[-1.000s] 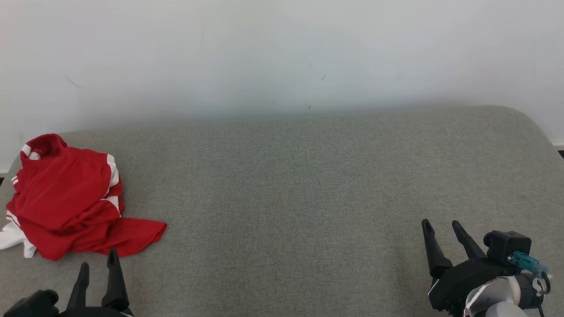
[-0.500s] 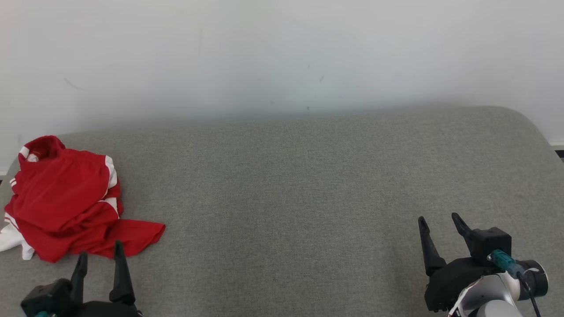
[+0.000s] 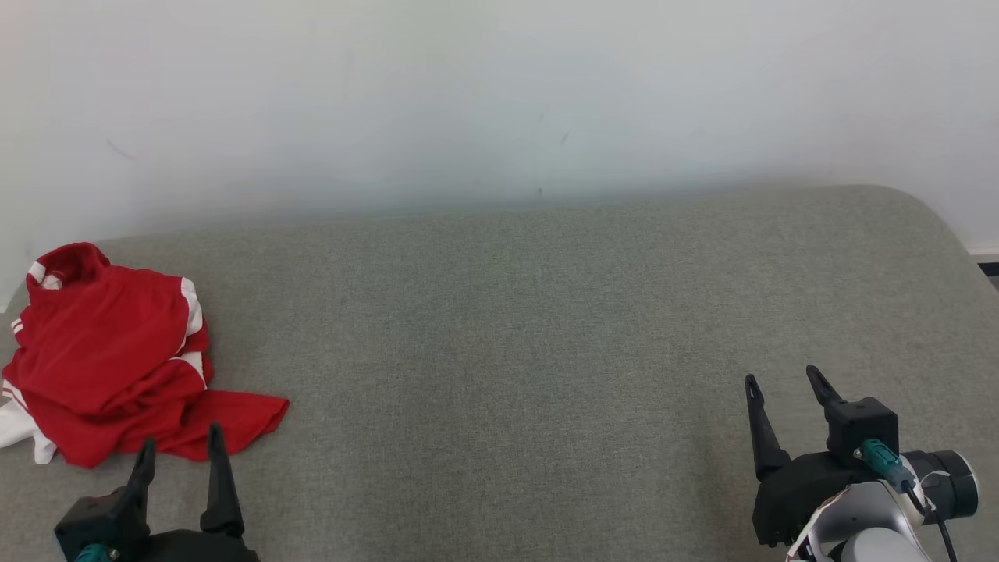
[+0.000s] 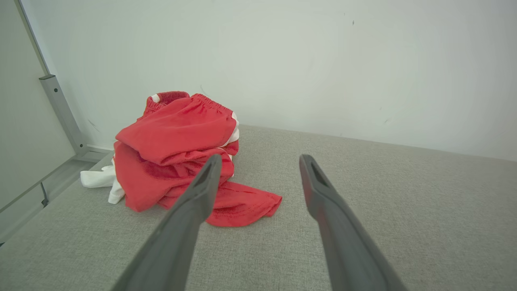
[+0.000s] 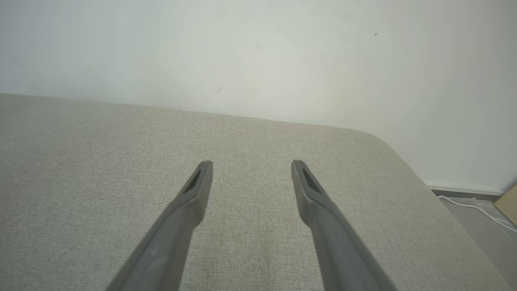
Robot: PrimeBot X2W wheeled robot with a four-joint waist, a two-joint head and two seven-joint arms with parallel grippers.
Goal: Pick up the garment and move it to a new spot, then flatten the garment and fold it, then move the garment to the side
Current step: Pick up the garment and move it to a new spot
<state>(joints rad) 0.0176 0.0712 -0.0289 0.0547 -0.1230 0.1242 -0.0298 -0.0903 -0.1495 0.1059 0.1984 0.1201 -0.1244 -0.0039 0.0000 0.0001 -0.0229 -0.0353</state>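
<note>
Left claw (image 3: 180, 437) nearer rightward-trailing garment (image 3: 109, 359)

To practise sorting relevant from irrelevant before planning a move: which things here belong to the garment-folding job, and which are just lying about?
Belong to the job:
red garment, crumpled
left gripper, open
right gripper, open
grey padded surface under the garment

Just lying about:
white cable
metal post

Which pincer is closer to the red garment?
The left pincer, tips at the near edge of the red garment; the right pincer sits far across the grey cushion.
</note>
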